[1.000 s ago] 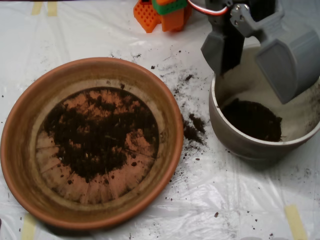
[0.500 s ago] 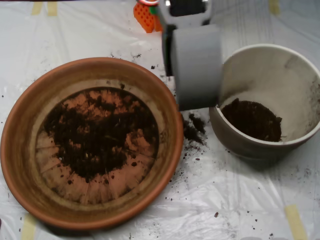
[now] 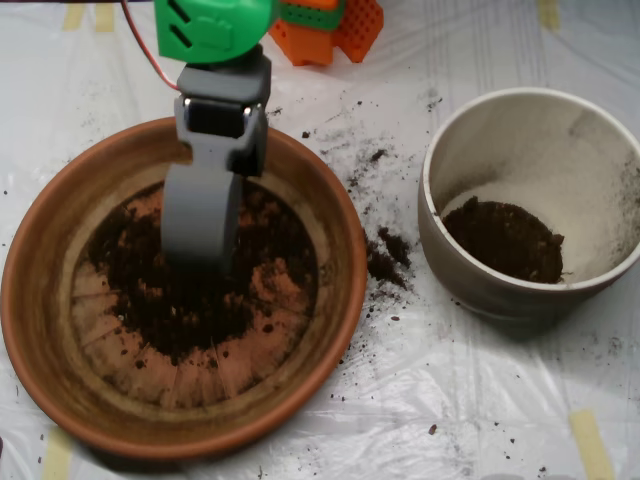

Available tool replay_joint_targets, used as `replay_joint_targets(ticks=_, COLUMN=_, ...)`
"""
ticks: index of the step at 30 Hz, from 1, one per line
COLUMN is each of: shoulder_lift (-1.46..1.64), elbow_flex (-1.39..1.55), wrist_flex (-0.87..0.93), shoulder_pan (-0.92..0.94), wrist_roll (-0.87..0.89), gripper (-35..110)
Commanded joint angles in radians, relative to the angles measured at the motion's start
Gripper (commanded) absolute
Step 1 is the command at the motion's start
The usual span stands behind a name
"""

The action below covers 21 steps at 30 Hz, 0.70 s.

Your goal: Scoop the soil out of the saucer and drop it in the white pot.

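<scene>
The saucer (image 3: pixel 45 330) is a wide terracotta dish on the left. Dark soil (image 3: pixel 190 300) lies thinly over the middle of its base, with orange patches showing through. My grey scoop (image 3: pixel 200 225) hangs over the upper middle of the saucer, its tip still above the soil, and it hides the soil beneath it. The green and grey arm (image 3: pixel 215 60) reaches in from the top edge. On the right stands the white pot (image 3: pixel 520 150), with a heap of soil (image 3: pixel 505 240) in its lower half.
Spilled soil crumbs (image 3: pixel 385 255) lie on the white plastic sheet between saucer and pot. An orange block (image 3: pixel 335 30) sits at the top edge. Strips of yellow tape (image 3: pixel 590 440) mark the sheet near the corners.
The scoop has swung left, from over the white pot one second ago, across the gap, to above the saucer's soil. The soil in the pot and saucer looks unchanged.
</scene>
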Motion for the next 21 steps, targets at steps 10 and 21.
replay_joint_targets(ticks=10, shoulder_lift=-0.468, elbow_flex=-0.241, wrist_flex=-0.04, shoulder_pan=0.16, wrist_roll=-0.08, gripper=52)
replay_joint_targets(ticks=21, shoulder_lift=-0.68, elbow_flex=-0.472, wrist_flex=-0.014, shoulder_pan=0.124, wrist_roll=-0.043, gripper=51)
